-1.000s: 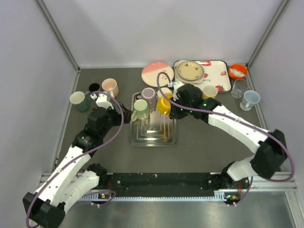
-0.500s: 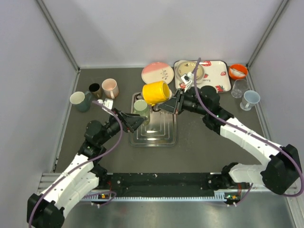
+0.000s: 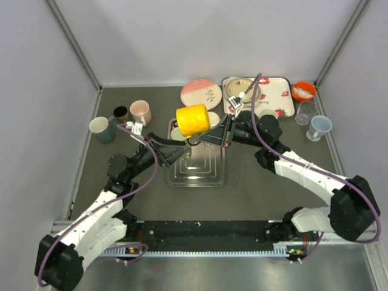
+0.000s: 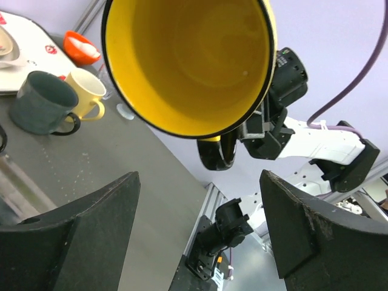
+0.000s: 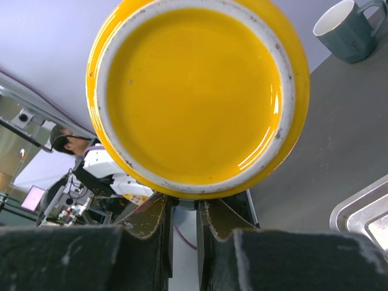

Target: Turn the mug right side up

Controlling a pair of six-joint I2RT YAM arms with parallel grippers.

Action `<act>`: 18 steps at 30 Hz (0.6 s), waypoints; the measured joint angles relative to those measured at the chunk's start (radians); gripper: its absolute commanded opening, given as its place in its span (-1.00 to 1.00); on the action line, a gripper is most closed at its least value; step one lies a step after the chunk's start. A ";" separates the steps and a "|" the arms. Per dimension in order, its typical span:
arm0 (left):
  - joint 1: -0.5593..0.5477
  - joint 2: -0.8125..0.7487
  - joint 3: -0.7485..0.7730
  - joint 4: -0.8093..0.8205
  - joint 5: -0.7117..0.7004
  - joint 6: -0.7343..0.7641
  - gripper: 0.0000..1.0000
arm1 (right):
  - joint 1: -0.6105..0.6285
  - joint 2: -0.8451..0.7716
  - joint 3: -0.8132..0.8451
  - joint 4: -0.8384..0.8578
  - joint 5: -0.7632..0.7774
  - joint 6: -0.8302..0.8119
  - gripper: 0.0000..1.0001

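Nearest the bases, the left gripper (image 3: 179, 150) reaches in from the left, jaws spread wide with nothing between them; in its wrist view its fingers (image 4: 79, 236) frame the yellow mug (image 3: 193, 119) from below, clear of the rim; under both arms the metal tray (image 3: 197, 171) lies on the dark table (image 3: 273, 182); over the tray's far end, as the top view has it, the yellow mug hangs in the air, tipped on its side, mouth towards the left gripper, base towards the right arm; the right gripper (image 3: 210, 134) is clenched on the mug's dark handle (image 4: 215, 154), which sits under the body; further out on the left stand a teal mug (image 3: 100, 127), a black cup (image 3: 120, 112) and a pink cup (image 3: 140, 110), all upright; at the back, a pink plate (image 3: 201, 93), a patterned tray (image 3: 276, 104) and an orange bowl (image 3: 303, 91); by the right wall, a clear glass (image 3: 305, 112) and a pale blue cup (image 3: 319, 126).
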 measured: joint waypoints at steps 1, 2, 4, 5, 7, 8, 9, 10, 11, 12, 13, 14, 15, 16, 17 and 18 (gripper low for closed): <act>0.000 0.004 0.000 0.020 0.002 -0.008 0.69 | 0.000 0.000 0.000 0.000 -0.002 0.000 -1.00; 0.000 0.008 0.001 0.037 0.005 -0.016 0.69 | 0.000 0.000 0.000 0.000 -0.006 0.000 -1.00; 0.000 0.019 0.007 0.060 0.008 -0.031 0.65 | 0.000 0.000 0.000 0.000 -0.012 0.000 -1.00; 0.000 0.027 0.010 0.072 0.009 -0.036 0.62 | 0.000 0.000 0.000 0.000 -0.014 0.000 -1.00; -0.001 0.051 0.019 0.097 0.010 -0.053 0.54 | 0.000 0.000 -0.002 0.000 -0.016 -0.005 -1.00; -0.001 0.065 0.025 0.106 0.010 -0.059 0.44 | 0.000 0.000 -0.006 0.000 -0.018 -0.009 -1.00; -0.002 0.080 0.031 0.116 0.010 -0.068 0.39 | 0.000 0.000 -0.009 -0.004 -0.020 -0.013 -1.00; -0.002 0.096 0.035 0.126 0.011 -0.079 0.34 | 0.000 0.000 -0.013 -0.008 -0.020 -0.020 -1.00; -0.003 0.114 0.041 0.135 0.013 -0.087 0.22 | 0.000 0.000 -0.013 -0.016 -0.021 -0.027 -1.00; -0.003 0.131 0.045 0.143 0.013 -0.099 0.18 | 0.000 0.000 -0.013 -0.016 -0.019 -0.035 -1.00; -0.004 0.150 0.049 0.152 0.013 -0.111 0.12 | 0.000 -0.002 -0.013 -0.019 -0.018 -0.043 -1.00; -0.005 0.165 0.054 0.159 0.017 -0.120 0.07 | 0.000 -0.003 -0.013 -0.023 -0.018 -0.053 -1.00; -0.008 0.185 0.061 0.163 0.021 -0.132 -0.01 | 0.001 -0.006 -0.013 -0.026 -0.016 -0.062 -1.00; -0.011 0.203 0.066 0.174 0.026 -0.143 -0.04 | 0.000 -0.008 -0.013 -0.029 -0.011 -0.070 -1.00; -0.016 0.218 0.072 0.184 0.032 -0.155 -0.06 | -0.002 -0.009 -0.013 -0.031 -0.008 -0.077 -1.00; -0.022 0.232 0.078 0.192 0.035 -0.165 -0.10 | -0.002 -0.009 -0.013 -0.031 -0.004 -0.081 -1.00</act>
